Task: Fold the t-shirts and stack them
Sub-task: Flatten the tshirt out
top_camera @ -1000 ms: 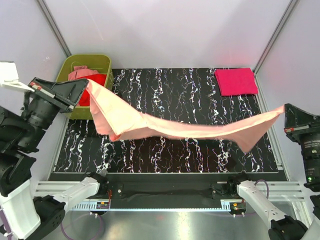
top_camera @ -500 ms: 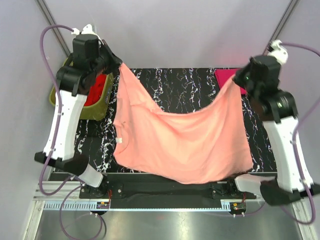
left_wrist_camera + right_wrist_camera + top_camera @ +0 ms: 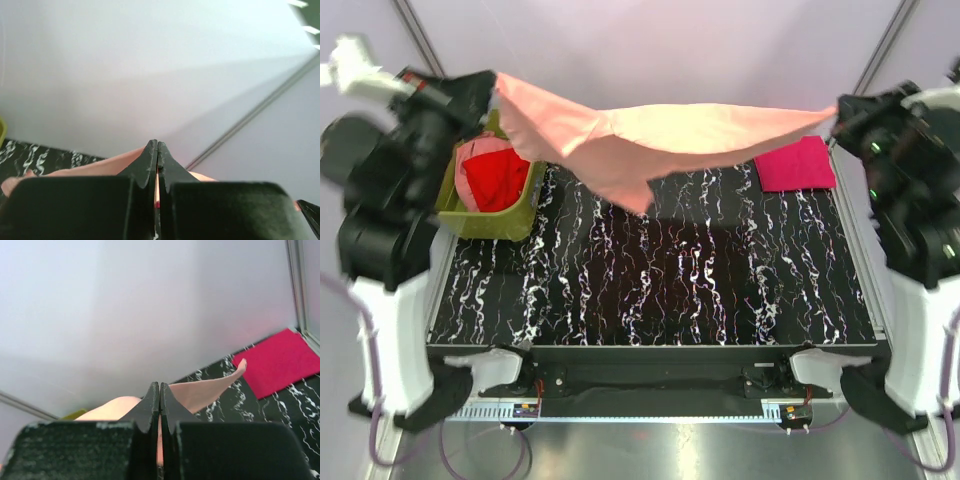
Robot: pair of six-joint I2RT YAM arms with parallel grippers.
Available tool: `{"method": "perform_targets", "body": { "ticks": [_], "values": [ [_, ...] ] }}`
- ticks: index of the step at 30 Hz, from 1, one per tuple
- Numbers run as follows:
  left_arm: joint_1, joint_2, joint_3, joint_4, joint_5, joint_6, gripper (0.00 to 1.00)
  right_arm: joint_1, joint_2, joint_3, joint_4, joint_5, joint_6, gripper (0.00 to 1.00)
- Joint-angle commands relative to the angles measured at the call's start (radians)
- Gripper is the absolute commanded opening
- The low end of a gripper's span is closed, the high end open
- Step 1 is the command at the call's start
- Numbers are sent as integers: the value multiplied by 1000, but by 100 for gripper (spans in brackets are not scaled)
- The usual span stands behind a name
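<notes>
The salmon-peach t-shirt [image 3: 660, 135] hangs in the air above the far half of the bench [image 3: 670, 290], stretched sideways between the two arms and touching nothing below it. The left claw [image 3: 492, 85] is pressed shut on the cloth's left end, up over the olive-green bin [image 3: 485, 228]. The right claw [image 3: 835, 112] is pressed shut on the right end, above the far right corner of the bench. Between them the t-shirt runs as a nearly level band. Its left part is bunched in folds, and one loose flap droops to a point left of centre. In the left wrist view the left claw [image 3: 157, 146] shows its two dark fingers [image 3: 145, 167] tight together, with peach cloth [image 3: 95, 169] spreading out from between them. The right wrist view shows the same of the right claw [image 3: 159, 387], with a strip of the t-shirt [image 3: 205, 390] trailing away from its closed fingers [image 3: 172, 412]. A magenta-pink t-shirt [image 3: 792, 163] lies folded flat as a rectangle at the bench's far right corner, well below the stretched cloth. It also shows in the right wrist view [image 3: 280, 362]. A red t-shirt [image 3: 492, 180] sits crumpled inside the bin at the far left edge of the bench.
</notes>
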Motion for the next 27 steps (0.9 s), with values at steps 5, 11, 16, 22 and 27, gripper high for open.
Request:
{"method": "perform_targets", "body": {
  "ticks": [5, 11, 16, 22, 27],
  "values": [
    [1, -325, -172, 204, 119, -9, 0, -7, -296, -48, -110, -88, 33, 0],
    [1, -370, -25, 94, 148, 20, 0, -6, -423, 28, -213, -27, 30, 0],
    [1, -358, 33, 103, 219, -9, 0, -6, -416, 91, -245, 3, 32, 0],
    [1, -223, 64, 97, 146, 115, 0, -1, -321, -13, -136, 112, -54, 0],
    [1, -85, -63, 152, 116, 169, 0, -3, -207, -224, 92, 194, -173, 0]
  ]
}}
